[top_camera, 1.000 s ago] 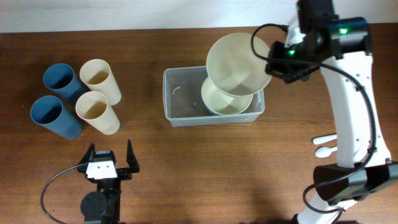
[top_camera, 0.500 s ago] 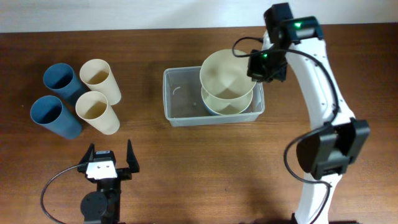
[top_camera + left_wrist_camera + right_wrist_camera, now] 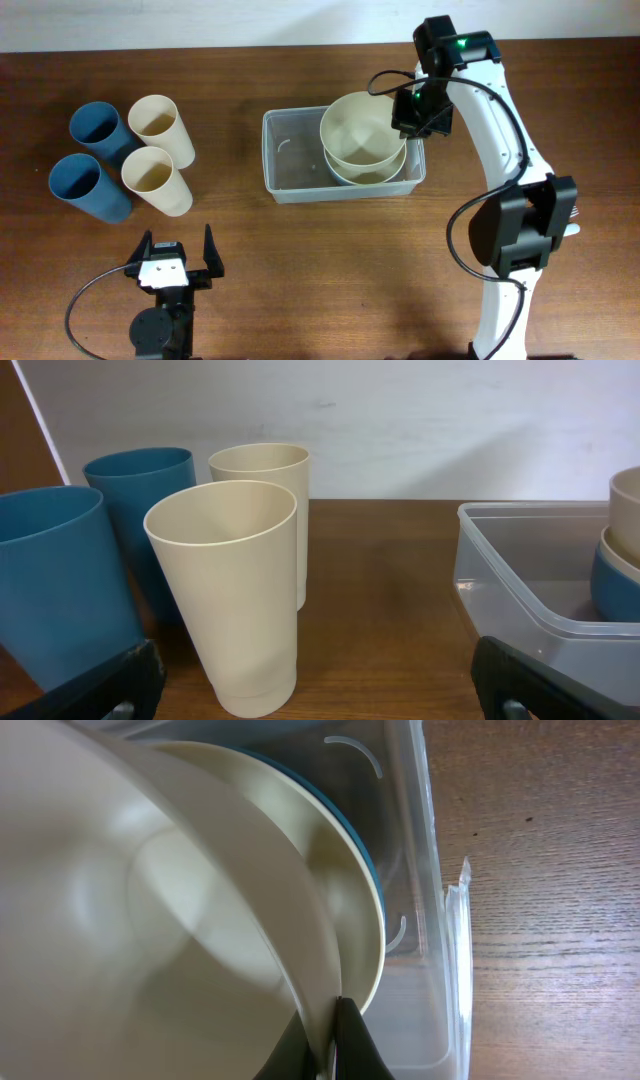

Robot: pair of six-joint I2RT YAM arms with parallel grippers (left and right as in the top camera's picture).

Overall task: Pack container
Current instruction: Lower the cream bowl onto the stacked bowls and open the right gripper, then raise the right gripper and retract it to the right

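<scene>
Clear plastic container (image 3: 288,165), mid-bench (image 3: 300,260), partly packed.
Contents: one bowl (image 3: 360,175), cream inside and blue outside, at the container's right end. A second cream bowl (image 3: 360,125) sits directly over it, its rim pinched in the closed right tool (image 3: 410,112). Left tool (image 3: 178,258): jaws wide apart, holding nothing, near the front bench edge. Left of the container, well apart: two blue cups (image 3: 95,125) and two cream cups (image 3: 155,118), all upright.

Brown wood table (image 3: 330,260): clear container (image 3: 290,165) centre; 2 blue cups (image 3: 95,128), 2 cream cups (image 3: 160,125) upright at left.
</scene>
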